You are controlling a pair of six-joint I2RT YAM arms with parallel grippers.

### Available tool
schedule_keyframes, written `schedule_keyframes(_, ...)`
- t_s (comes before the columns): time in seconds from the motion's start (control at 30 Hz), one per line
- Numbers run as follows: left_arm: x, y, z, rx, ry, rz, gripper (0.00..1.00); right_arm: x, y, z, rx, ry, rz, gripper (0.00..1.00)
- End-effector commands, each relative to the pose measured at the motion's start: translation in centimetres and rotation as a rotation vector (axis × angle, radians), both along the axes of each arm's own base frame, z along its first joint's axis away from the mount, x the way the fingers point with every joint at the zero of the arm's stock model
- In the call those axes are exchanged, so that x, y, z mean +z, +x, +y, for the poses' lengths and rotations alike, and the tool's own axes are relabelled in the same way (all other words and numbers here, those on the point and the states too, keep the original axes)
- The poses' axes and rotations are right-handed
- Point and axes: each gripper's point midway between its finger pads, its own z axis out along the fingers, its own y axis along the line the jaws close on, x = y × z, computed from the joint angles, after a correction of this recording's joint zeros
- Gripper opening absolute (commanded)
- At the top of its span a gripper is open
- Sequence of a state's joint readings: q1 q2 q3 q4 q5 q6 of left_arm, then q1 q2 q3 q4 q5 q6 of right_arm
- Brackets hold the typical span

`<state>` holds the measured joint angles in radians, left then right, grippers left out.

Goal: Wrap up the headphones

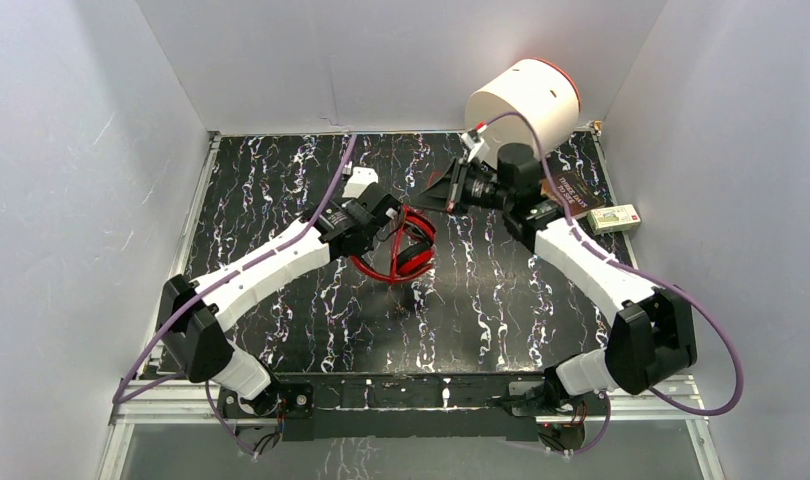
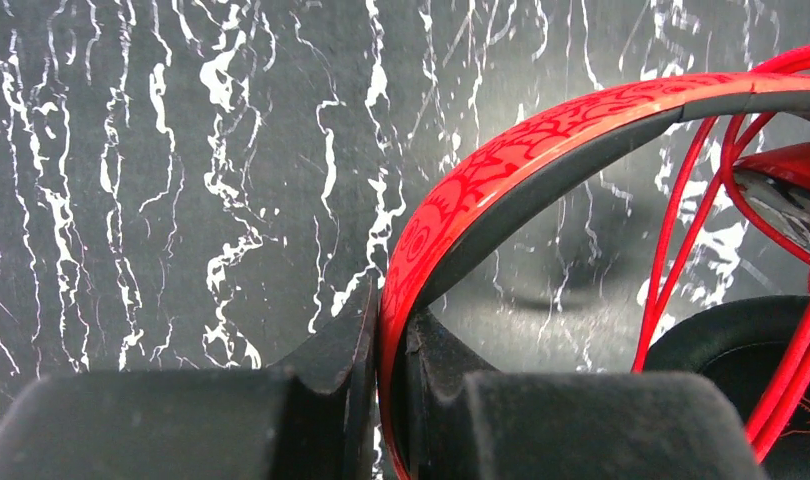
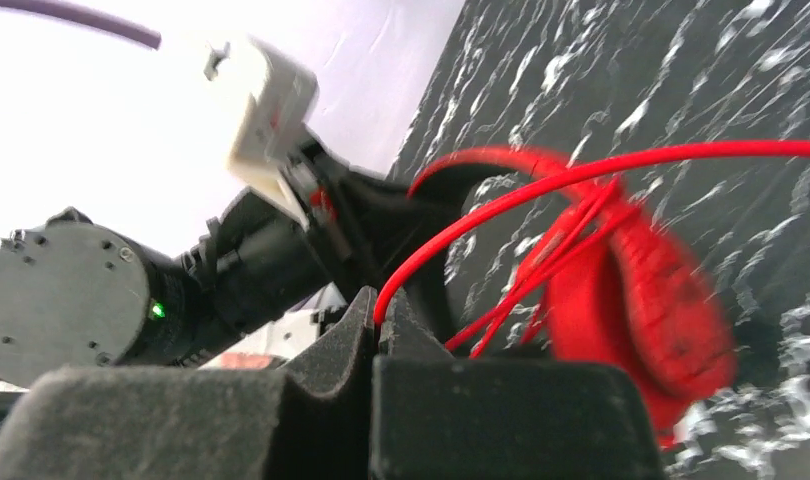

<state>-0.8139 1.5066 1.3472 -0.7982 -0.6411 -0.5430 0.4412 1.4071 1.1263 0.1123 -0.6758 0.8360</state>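
Note:
The red headphones (image 1: 399, 250) are held up over the middle of the black marbled table. My left gripper (image 1: 389, 222) is shut on their red headband (image 2: 501, 165), which runs between my jaws in the left wrist view. Thin red cable (image 2: 681, 220) loops around the headband beside a black ear pad (image 2: 721, 340). My right gripper (image 1: 433, 192) is up and right of the headphones and is shut on the red cable (image 3: 541, 185), pinched between the fingertips. The cable stretches from there past the blurred red earcup (image 3: 641, 300) and out of the right wrist view.
A white cylinder with a red rim (image 1: 526, 100) lies at the back right. A dark booklet (image 1: 573, 192) and a small box (image 1: 615, 218) lie at the right edge. White walls enclose the table (image 1: 281, 180) on three sides.

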Motion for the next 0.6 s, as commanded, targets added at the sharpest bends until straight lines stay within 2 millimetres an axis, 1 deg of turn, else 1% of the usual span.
schedule_keyframes(0.0,5.2,2.6,0.1,0.165,-0.107,-0.217,0.0,2.5,-3.5,2.6,0.002,0.13,0.065,0.0)
schedule_keyframes(0.07,6.3,3.2,-0.2,0.191,-0.143,-0.268,0.0,2.3,-4.4,3.3,-0.039,0.14,0.097,0.0)
schedule_keyframes(0.13,7.3,3.7,-0.2,0.212,-0.172,-0.313,0.0,2.2,-4.9,3.7,-0.106,0.125,0.1,0.0)
schedule_keyframes(0.2,8.3,4.1,-0.1,0.234,-0.197,-0.352,0.0,2.1,-4.8,3.6,-0.198,0.092,0.088,0.0)
schedule_keyframes(0.27,9.2,4.3,-0.1,0.247,-0.218,-0.38,0.0,1.9,-5.3,3.7,-0.24,0.066,0.076,0.0)
schedule_keyframes(0.43,11.0,4.5,-0.2,0.265,-0.287,-0.432,0.0,2.5,-6.6,3.9,-0.245,0.058,0.044,0.03)
schedule_keyframes(0.57,12.2,4.4,-0.8,0.236,-0.357,-0.458,0.0,2.1,-7.4,3.2,-0.262,0.076,0.07,0.05)
